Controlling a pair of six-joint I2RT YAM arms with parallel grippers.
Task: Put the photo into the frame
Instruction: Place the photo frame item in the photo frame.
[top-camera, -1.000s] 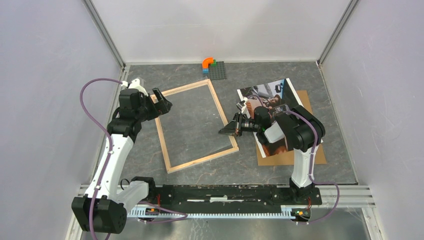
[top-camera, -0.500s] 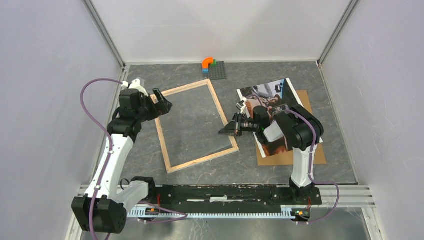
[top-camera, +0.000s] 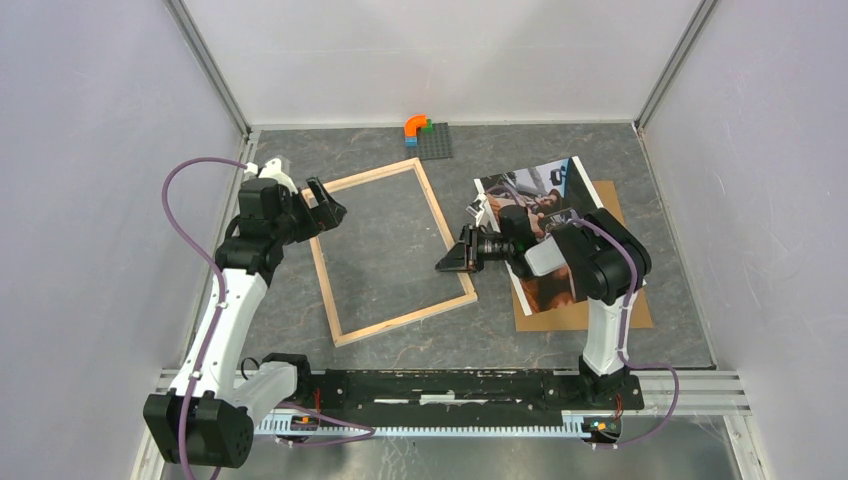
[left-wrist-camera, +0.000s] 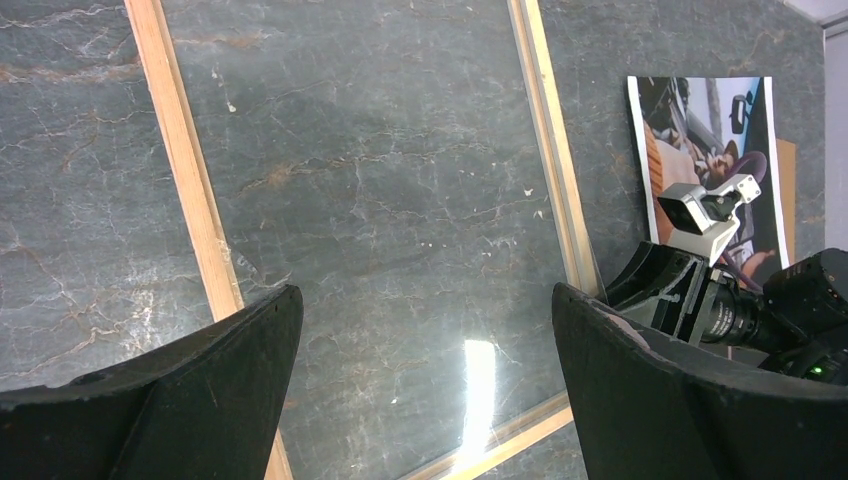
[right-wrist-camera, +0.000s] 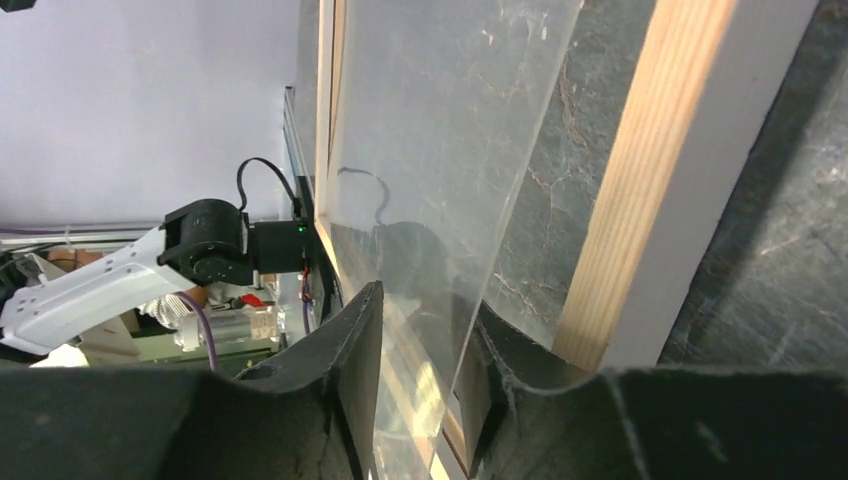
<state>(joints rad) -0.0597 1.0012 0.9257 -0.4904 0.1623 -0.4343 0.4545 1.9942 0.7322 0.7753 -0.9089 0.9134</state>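
Note:
The pale wood frame (top-camera: 440, 215) lies flat at mid-table with a clear pane (right-wrist-camera: 440, 130) in it. The photo (top-camera: 530, 190) lies to its right, partly under my right arm. At the frame's right rail (right-wrist-camera: 640, 200) is my right gripper (top-camera: 446, 262), low and turned on its side. Its jaws stand apart, with the pane's lifted edge between the fingers (right-wrist-camera: 360, 340). Above the frame's far left corner hovers my left gripper (top-camera: 328, 203), wide open and holding nothing. In the left wrist view the frame (left-wrist-camera: 185, 170), the photo (left-wrist-camera: 700, 130) and the right gripper (left-wrist-camera: 650, 285) all show.
A brown backing board (top-camera: 600, 310) lies under the photo at the right. A dark baseplate (top-camera: 435, 142) with an orange and green brick piece (top-camera: 415, 126) sits at the back wall. White walls close in both sides.
My right gripper's jaws have parted around the pane's edge, where they were shut before. The left arm has hardly moved.

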